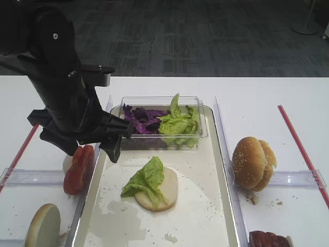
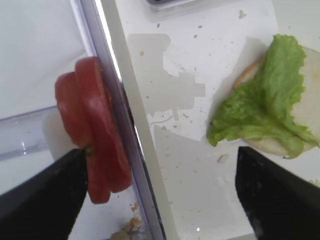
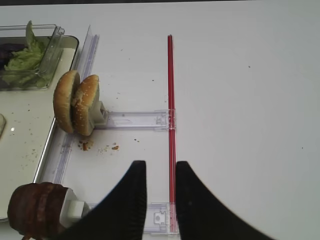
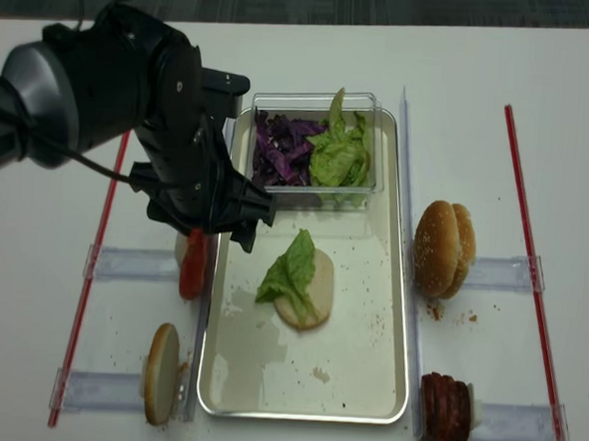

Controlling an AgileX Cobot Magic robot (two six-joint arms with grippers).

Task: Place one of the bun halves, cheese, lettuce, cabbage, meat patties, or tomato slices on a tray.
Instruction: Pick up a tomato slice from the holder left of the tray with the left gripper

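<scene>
A white tabletop (image 1: 288,98) carries one long shiny metal tray (image 4: 394,317). On its floor lies one pale bun half (image 1: 163,191) topped by one ruffled green lettuce leaf (image 1: 146,180). Two red tomato slices (image 2: 95,131) stand just outside its left rim, beneath the left gripper (image 2: 160,192), fingers wide apart, holding nothing. The right gripper (image 3: 159,200) fingers stand slightly apart, empty, over the table right of the tray.
</scene>
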